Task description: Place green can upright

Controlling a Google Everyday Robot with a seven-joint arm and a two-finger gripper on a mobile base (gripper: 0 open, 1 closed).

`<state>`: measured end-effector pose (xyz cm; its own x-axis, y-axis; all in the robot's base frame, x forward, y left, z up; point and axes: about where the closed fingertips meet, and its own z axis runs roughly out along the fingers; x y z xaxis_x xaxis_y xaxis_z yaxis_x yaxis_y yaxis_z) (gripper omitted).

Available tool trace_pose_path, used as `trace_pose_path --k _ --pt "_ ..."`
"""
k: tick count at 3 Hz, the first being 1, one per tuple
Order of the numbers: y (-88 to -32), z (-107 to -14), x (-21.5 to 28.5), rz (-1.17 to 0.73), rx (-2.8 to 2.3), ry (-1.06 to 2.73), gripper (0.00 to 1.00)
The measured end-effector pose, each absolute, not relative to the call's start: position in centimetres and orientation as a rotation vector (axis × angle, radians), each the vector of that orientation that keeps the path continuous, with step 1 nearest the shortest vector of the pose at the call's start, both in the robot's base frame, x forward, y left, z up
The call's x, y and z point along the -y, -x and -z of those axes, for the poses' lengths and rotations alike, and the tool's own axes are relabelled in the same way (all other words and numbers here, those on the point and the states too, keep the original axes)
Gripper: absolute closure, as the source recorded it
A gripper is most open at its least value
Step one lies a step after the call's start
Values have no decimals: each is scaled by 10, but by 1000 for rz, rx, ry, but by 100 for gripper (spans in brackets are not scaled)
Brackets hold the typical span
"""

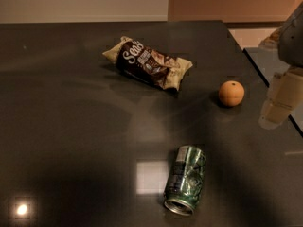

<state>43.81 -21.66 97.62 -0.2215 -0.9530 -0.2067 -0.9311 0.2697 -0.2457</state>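
Observation:
The green can [185,178] lies on its side on the dark table [71,126], near the front and right of centre. It is dented, with one silver end facing the front edge. My gripper [278,103] hangs at the far right, above the table's right edge. It is to the upper right of the can, well apart from it, and holds nothing that I can see.
A brown and cream snack bag [149,63] lies flat toward the back middle. An orange [231,93] sits to the right, between the bag and my gripper. The table's right edge [265,79] runs diagonally past the gripper, with a lower surface beyond it.

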Motion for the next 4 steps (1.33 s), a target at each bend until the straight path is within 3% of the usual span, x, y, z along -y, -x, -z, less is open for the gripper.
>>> trace_pose_path --k 2,4 --pt "-434 -975 201 98 -2162 1821 0" --pt "-411 -946 139 45 -1876 2186 0"
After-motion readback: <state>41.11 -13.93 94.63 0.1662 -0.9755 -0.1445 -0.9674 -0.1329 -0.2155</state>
